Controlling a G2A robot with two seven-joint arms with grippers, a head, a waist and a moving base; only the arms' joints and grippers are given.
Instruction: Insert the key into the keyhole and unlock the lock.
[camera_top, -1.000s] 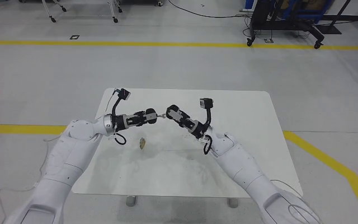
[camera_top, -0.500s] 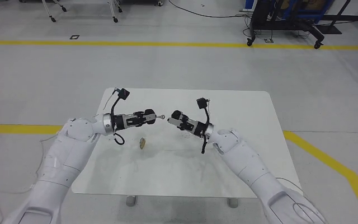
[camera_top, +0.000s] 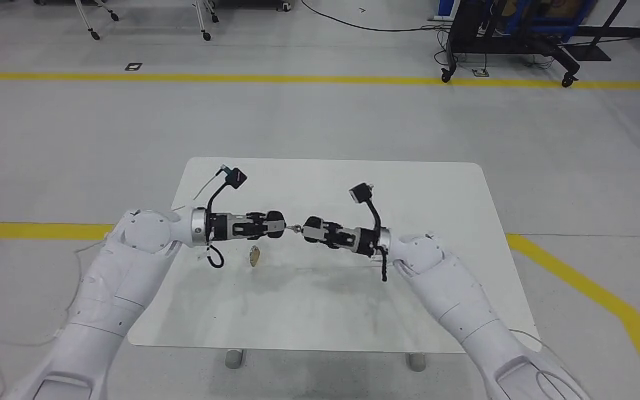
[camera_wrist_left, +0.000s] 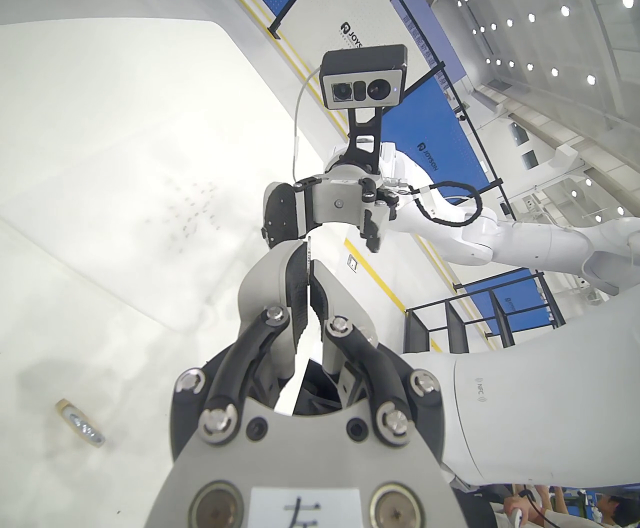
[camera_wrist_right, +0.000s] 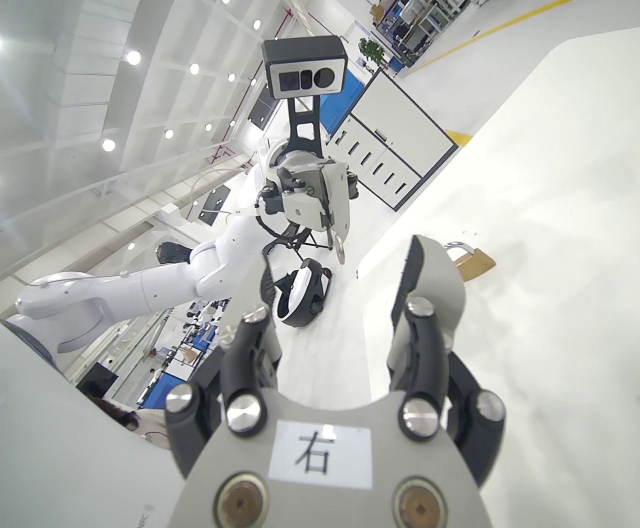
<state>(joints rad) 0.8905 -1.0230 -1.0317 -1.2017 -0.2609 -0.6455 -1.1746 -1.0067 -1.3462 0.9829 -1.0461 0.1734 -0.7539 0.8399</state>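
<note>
My left gripper (camera_top: 280, 224) (camera_wrist_left: 307, 257) hovers above the middle of the white table (camera_top: 430, 200), shut on a small silver key (camera_top: 291, 229) (camera_wrist_left: 309, 248). The key's ringed end (camera_wrist_right: 339, 248) sticks out toward my right gripper (camera_top: 309, 229) (camera_wrist_right: 341, 252). That gripper faces the left one a short way off, open, with nothing between its fingers (camera_wrist_right: 425, 270). A brass padlock (camera_top: 255, 256) (camera_wrist_left: 80, 422) (camera_wrist_right: 472, 261) with a silver shackle lies flat on the table, below and beside the left gripper. Neither gripper touches it.
The table's near edge (camera_top: 330, 345) runs beneath both arms. Yellow floor lines (camera_top: 320, 78) run beyond the table, and dark equipment racks (camera_top: 520, 40) stand at the far right of the room.
Both grippers moved toward the table's near side. They have stayed close together. The left gripper kept hold of the key.
</note>
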